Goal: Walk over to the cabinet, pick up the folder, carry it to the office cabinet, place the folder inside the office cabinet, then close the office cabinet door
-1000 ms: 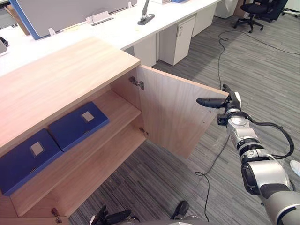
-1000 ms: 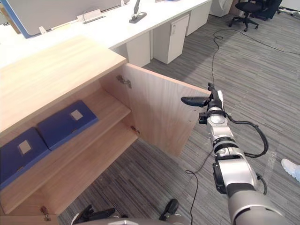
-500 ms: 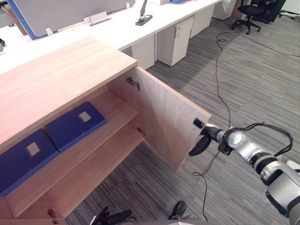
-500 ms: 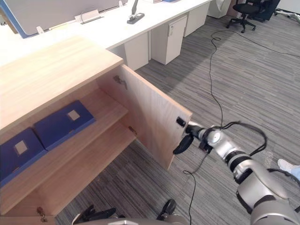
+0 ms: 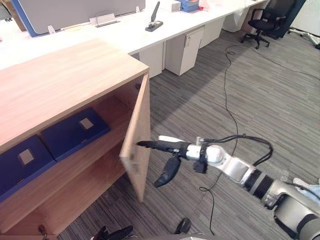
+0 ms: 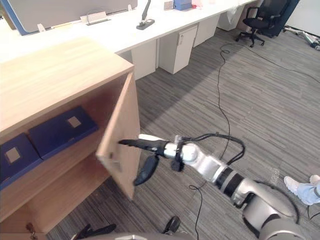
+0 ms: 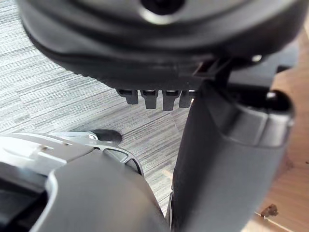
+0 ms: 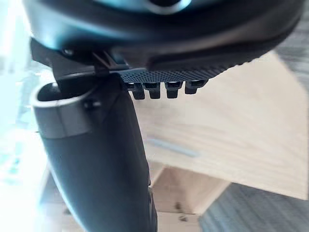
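Inside, right folder (image 5: 75, 132) flat (along shelf (image 5: 116, 112))

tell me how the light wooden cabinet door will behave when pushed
The light wooden cabinet door looks like a stiff panel, so it should swing as one piece, not flex. With the right hand pressing straight fingers near its free edge, far from the metal hinge, a light push probably suffices.

Bright, even room light falls from above. The white counter (image 5: 120, 37) behind the office cabinet (image 5: 65, 80) glares almost to blank, and the cabinet's top shines pale. Its lower shelf (image 5: 75, 197) lies in shade behind the door (image 5: 136, 145), and a soft shadow spreads on the floor (image 5: 170, 100) beside the cabinet. White glare washes out the space beside the right robot hand (image 8: 101, 164).
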Controlling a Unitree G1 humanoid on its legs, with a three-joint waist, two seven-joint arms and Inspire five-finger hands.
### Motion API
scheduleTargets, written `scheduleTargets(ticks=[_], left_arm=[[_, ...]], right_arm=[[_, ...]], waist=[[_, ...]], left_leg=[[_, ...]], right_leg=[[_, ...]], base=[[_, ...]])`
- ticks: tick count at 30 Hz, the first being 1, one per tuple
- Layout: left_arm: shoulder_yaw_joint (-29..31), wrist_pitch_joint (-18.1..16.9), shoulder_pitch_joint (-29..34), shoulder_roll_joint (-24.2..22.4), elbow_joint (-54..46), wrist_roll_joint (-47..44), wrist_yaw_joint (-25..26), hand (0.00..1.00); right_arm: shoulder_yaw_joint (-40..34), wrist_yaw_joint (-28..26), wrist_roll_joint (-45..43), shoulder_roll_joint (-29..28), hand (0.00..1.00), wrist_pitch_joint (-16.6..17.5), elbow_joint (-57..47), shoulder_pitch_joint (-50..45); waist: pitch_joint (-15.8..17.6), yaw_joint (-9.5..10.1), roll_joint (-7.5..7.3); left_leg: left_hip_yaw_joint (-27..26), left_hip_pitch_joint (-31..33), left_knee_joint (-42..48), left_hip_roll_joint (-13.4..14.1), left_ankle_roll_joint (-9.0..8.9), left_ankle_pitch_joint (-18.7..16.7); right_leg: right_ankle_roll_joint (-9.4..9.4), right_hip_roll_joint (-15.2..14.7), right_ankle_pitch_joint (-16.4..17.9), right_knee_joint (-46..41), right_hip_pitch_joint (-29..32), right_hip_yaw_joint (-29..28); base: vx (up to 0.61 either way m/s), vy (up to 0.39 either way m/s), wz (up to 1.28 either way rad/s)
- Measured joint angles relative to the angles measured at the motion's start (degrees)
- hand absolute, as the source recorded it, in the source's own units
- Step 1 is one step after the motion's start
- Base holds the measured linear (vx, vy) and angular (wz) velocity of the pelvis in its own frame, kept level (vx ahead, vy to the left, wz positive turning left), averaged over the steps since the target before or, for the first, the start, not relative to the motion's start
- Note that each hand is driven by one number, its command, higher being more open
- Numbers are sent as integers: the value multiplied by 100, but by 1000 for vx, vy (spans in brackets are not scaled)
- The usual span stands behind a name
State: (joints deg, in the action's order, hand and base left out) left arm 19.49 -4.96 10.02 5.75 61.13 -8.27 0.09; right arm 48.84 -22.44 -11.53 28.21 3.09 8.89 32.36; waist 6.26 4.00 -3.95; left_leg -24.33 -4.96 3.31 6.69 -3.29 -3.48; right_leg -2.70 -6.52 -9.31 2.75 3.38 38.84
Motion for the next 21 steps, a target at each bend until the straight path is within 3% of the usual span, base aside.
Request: scheduleTargets(ticks=[5, 8, 14, 18, 20, 21], left_arm=[[323, 4, -10, -112, 8, -11, 180, 100], [460, 7, 13, -159, 16, -8, 278, 100], [578, 6, 39, -171, 23, -7, 361, 100], [533, 5, 33, -185, 40, -8, 364, 100], [314, -5, 16, -195, 36, -6, 374, 100], [138, -10, 9, -174, 35, -9, 379, 100]], right_arm=[[618, 306, -38, -1277, 100, 32, 358, -51], [1070, 252, -21, -1608, 100, 32, 743, -78], [1130, 275, 133, -1673, 100, 14, 1516, -365], [879, 405, 750, -1662, 100, -30, 2506, -771], [437, 489, 1119, -1640, 100, -57, 2965, -1117], [74, 569, 1394, -1629, 100, -74, 3228, -1360]], waist=[[-67, 226, -35], [-106, 245, -85], [-144, 315, -136], [-167, 323, -86], [-141, 304, 11], [-89, 285, 100]], left_leg=[[31, 62, 121, -1, 7, -31], [135, 160, 193, -18, 10, -32], [296, 269, 213, -76, 39, -90], [634, 410, 214, -179, 111, -62], [971, 449, 159, -252, 170, -14], [1283, 458, 92, -302, 215, 56]], right_leg=[[-32, -80, 27, -144, 43, 16], [-32, -138, 27, -179, 59, 99], [28, -281, 91, -339, 85, 220], [86, -648, 353, -1064, 302, 322], [145, -840, 440, -1528, 391, -91], [106, -901, 515, -1761, 424, -646]], base=[[-78, 22, 2], [-55, 25, 15], [-54, 30, 14], [0, 57, 37], [32, 91, 92], [38, 77, 135]])
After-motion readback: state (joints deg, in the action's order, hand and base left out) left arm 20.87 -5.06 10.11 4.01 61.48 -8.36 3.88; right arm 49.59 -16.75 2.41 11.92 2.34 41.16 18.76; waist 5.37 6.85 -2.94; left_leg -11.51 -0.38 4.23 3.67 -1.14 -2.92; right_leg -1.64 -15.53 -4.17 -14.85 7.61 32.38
